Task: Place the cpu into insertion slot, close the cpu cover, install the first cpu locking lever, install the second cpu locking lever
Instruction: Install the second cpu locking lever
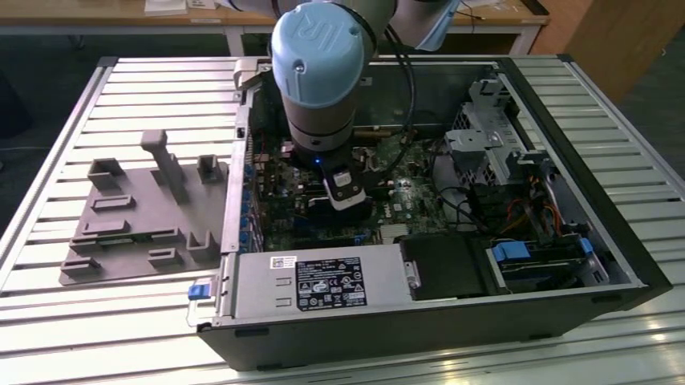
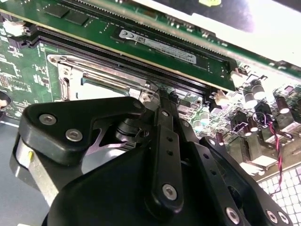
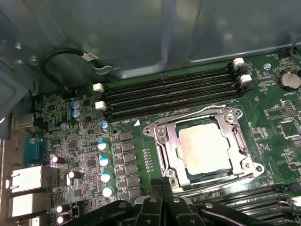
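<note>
— So, where do we see the cpu [image 3: 205, 149]?

— In the first wrist view it lies flat in the slot [image 3: 175, 165], its pale metal top showing through the window of the cover [image 3: 201, 121]. The cover lies down over it, and thin wire levers [image 3: 216, 185] run along the frame's edges.

— And our gripper [image 3: 162, 197]?

— Its black fingers [image 3: 155, 203] come in just beside the socket's near edge, pressed together with no gap we can make out and nothing between them. We cannot tell whether the tips touch the frame or the wire there. In the second wrist view the gripper [image 2: 157, 92] reaches to the corner of the cover [image 2: 106, 75], next to the long memory slots [image 2: 117, 56].

— What holds all this?

— The open case [image 1: 599, 265] on the slatted table [image 1: 150, 337]. Inside we see the green board [image 1: 412, 196], a grey power supply [image 1: 310, 281] along the near wall and drive bays [image 1: 492, 136] at the exterior view's right. The arm [image 1: 319, 72] drops into it over the board. Outside the case, at the exterior view's left, a grey fixture plate [image 1: 134, 216] sits on the table.
</note>
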